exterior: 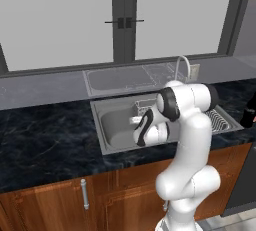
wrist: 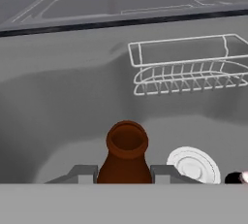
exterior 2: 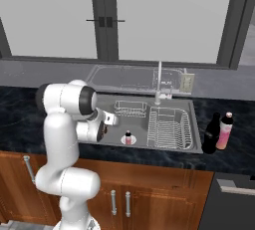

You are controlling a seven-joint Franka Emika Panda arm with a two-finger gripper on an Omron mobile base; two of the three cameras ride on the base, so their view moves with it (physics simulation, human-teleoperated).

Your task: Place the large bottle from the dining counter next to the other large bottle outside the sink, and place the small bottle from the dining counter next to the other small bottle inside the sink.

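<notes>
We see a rectangular sink basin of matt grey steel (exterior 2: 112, 124) set in a glossy black, grey-veined stone counter top (exterior: 45, 135) over reddish-brown wood cabinet fronts (exterior: 45, 205) with smooth metal bar handles (exterior: 85, 194). Inside the basin lie white wire racks (wrist: 184, 68), and the small brown bottle (wrist: 126, 157) between the grey finger tips looks smooth and faintly shiny, like glass. A curved chrome faucet (exterior 2: 159, 82) gleams behind the basin.

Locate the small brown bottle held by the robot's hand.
In the hand view, the small bottle sits low at centre between the fingertips, over the sink, left of the white drain.

sink (exterior 2: 195, 124): grey steel | small bottle (wrist: 125, 160): brown | large bottle (exterior 2: 210, 133): near-black | counter (exterior: 45, 130): black, grey-veined
</notes>
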